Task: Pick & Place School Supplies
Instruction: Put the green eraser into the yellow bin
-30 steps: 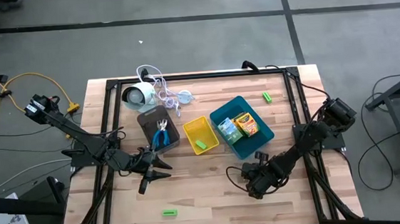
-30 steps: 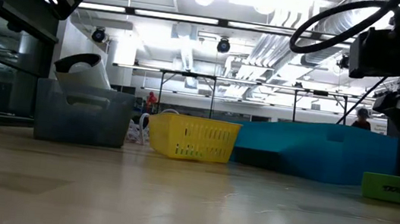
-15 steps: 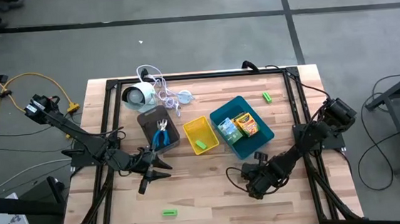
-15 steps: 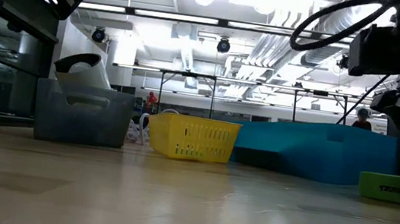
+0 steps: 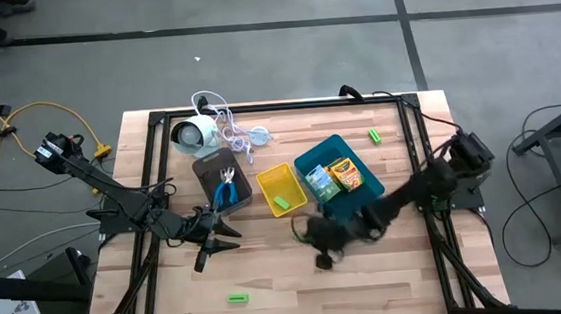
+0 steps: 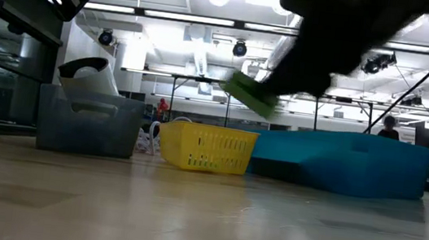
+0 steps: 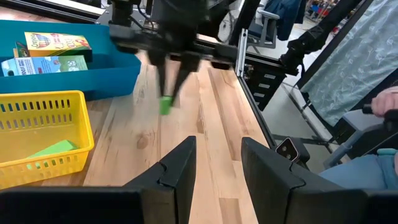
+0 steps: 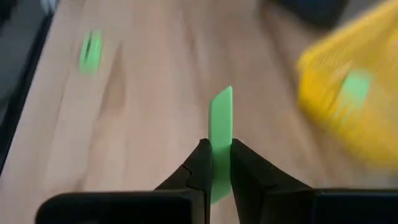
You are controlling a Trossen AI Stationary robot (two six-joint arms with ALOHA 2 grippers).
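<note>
The green block (image 8: 221, 134) is off the table now, pinched upright between the right gripper (image 8: 214, 168)'s two fingers, and it's riding through the air where a moment ago it sat flat on the wood at the right. That arm has swung inward from its earlier spot near the table's front right; from overhead it now sits just in front of the blue tray (image 5: 313, 160), close to the yellow tray (image 5: 267, 172). From table height the block (image 6: 250, 94) hangs tilted, well clear of the boards and above the yellow tray's rim. So the pick has worked and the carry is under way; the yellow tray, which already holds a green block (image 5: 281, 204), looks like the likely drop.

Out to the side, the left gripper (image 5: 229, 235) waits, fingers apart and empty, near the grey tray (image 5: 204, 169) with the blue-handled pliers (image 5: 227, 192). Still to collect: one green block (image 5: 237, 299) at the front edge, another (image 5: 373, 136) near the back right. Printed boxes (image 5: 338, 176) lie in the blue tray.
</note>
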